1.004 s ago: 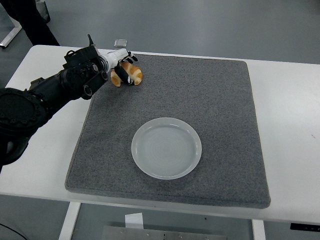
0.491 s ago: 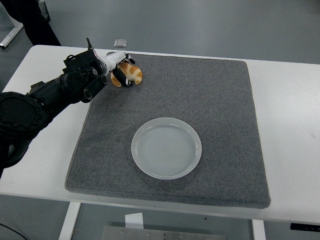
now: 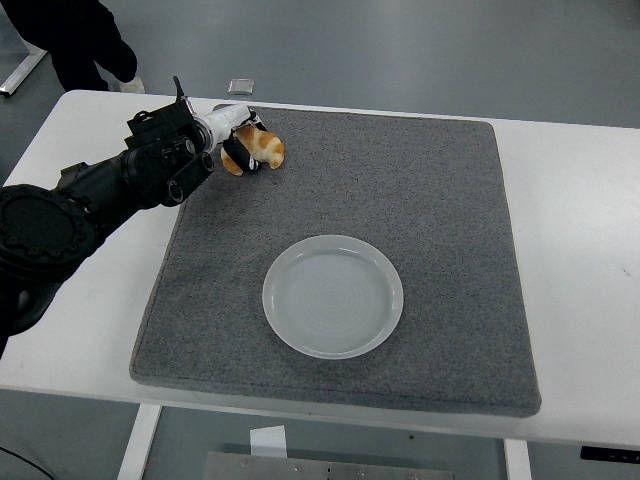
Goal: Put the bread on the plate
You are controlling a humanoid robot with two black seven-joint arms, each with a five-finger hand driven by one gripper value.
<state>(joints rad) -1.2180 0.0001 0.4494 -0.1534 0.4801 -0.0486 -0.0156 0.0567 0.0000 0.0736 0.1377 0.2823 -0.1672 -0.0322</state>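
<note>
The left hand [image 3: 240,140] had its fingers curled tight around the bread [image 3: 262,148], a golden-brown piece, at the far left corner of the grey mat [image 3: 440,220] (the black arm reached in from the left edge). The white plate [image 3: 333,296] sat well apart, nearer the front, on the mat covering the white worktop [image 3: 575,250].

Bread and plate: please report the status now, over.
Left hand fingers closed on bread, far left corner of grey mat. Right hand not in view. Plate empty at mat centre, path clear.
</note>
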